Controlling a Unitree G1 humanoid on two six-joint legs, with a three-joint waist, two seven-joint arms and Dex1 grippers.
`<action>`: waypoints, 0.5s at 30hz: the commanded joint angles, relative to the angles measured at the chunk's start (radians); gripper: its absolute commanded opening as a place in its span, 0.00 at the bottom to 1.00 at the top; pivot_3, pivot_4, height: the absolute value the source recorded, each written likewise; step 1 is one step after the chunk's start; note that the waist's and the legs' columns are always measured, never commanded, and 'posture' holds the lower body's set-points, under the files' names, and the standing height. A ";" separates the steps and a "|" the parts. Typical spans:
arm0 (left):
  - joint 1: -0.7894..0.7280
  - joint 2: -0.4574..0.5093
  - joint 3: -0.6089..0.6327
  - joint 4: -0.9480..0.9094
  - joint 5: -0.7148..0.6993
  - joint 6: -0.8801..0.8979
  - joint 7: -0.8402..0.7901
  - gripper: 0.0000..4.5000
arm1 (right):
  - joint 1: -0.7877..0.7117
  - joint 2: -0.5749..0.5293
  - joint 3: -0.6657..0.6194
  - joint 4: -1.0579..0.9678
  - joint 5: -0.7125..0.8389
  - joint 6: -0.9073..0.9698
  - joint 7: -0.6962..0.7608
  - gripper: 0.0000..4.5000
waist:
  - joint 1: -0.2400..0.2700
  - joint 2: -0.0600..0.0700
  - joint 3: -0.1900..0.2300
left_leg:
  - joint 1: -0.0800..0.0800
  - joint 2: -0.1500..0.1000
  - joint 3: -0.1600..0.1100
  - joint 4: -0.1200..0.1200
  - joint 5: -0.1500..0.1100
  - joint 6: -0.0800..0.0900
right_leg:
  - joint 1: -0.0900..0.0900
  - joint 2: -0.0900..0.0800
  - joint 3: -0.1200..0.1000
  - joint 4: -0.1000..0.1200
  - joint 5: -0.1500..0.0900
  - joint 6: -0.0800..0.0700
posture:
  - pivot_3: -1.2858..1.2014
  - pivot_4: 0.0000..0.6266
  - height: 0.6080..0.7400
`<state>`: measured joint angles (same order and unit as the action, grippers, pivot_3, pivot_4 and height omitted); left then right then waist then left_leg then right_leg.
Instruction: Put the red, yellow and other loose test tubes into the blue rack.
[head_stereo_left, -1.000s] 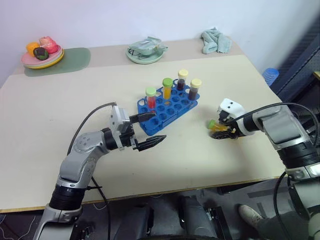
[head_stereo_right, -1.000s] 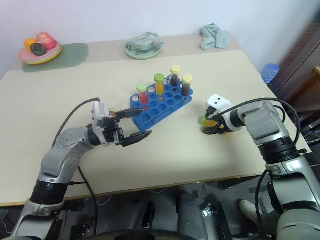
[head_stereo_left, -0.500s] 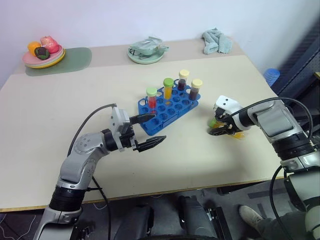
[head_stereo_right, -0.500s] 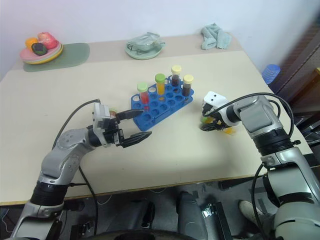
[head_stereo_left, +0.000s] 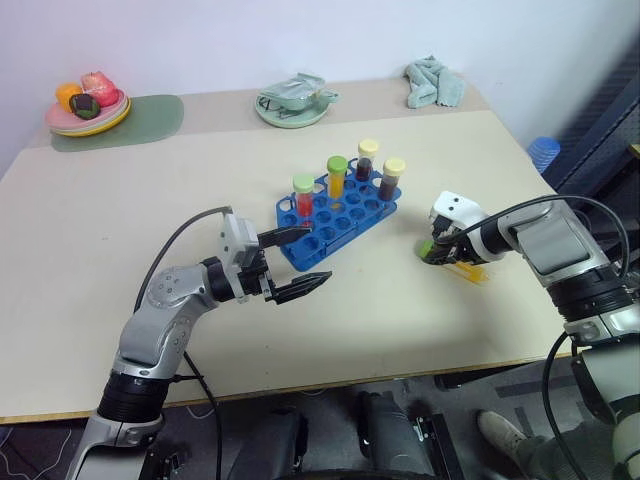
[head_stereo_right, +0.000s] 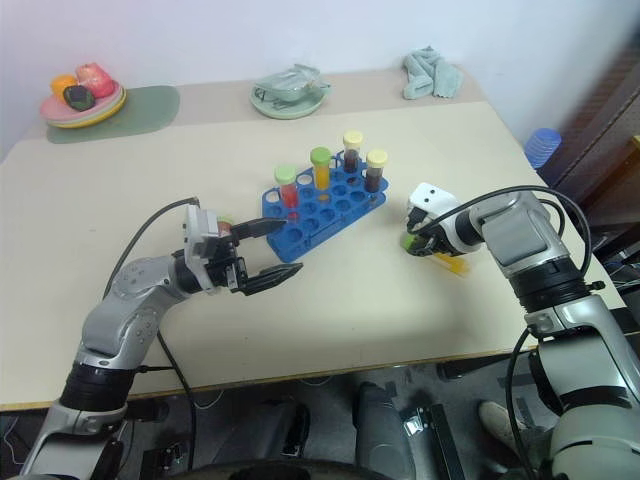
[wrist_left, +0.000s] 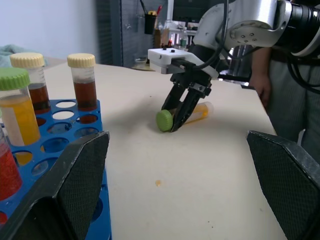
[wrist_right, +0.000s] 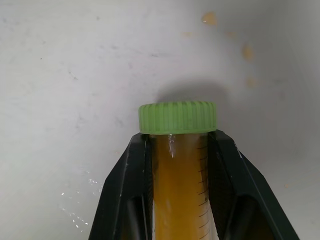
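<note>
Right gripper (head_stereo_left: 437, 254) clamped on yellow tube (wrist_right: 179, 170), near bench's right edge.
Probably light, slick, breakable; gripped just under green cap (wrist_right: 178, 117).

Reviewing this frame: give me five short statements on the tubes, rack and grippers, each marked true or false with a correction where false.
1. The right gripper is shut on the yellow tube with a green cap, just below the cap. True.
2. That tube stands upright in the blue rack. False: it lies on the table, apart from the rack.
3. Four tubes stand in the rack. True.
4. The left gripper holds a red tube. False: it is open and empty, near the rack's corner.
5. Both brown-filled tubes in the rack have green caps. False: their caps are pale yellow.
</note>
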<state>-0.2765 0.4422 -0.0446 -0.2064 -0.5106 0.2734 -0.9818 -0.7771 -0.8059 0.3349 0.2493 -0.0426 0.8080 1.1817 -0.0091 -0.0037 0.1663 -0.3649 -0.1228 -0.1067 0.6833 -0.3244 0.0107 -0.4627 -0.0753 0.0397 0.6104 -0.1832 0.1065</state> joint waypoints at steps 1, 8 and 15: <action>0.009 0.017 0.034 -0.011 -0.014 -0.017 -0.006 1.00 | 0.001 0.014 -0.135 -0.144 0.122 0.028 0.010 0.18 | -0.001 0.000 0.000 | 0.000 0.000 0.000 0.000 0.000 0.000 | 0.000 0.000 0.000 0.000 0.000 0.000 | 0.52 0.24 1.00; 0.042 0.039 0.058 -0.030 -0.024 -0.006 -0.001 1.00 | 0.052 0.289 -0.454 -0.408 0.444 -0.031 -0.141 0.18 | -0.001 0.000 0.000 | -0.001 0.001 -0.001 0.000 0.000 0.000 | -0.001 0.001 0.000 0.000 0.000 0.000 | 0.52 0.24 1.00; 0.023 0.037 0.071 -0.014 -0.026 0.000 0.010 1.00 | 0.073 0.589 -0.497 -0.323 0.426 -0.354 -0.423 0.18 | -0.002 -0.001 0.000 | -0.001 0.000 -0.001 0.000 0.000 0.000 | -0.001 0.001 -0.001 0.001 0.000 0.000 | 0.52 0.24 1.00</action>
<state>-0.2406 0.4742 0.0008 -0.2064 -0.5197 0.2786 -0.9764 -0.7111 -0.2455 -0.1493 -0.0899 0.4007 0.5716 0.8136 -0.0111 -0.0042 0.1660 -0.3655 -0.1230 -0.1078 0.6829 -0.3242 0.0104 -0.4639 -0.0748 0.0391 0.6114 -0.1831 0.1066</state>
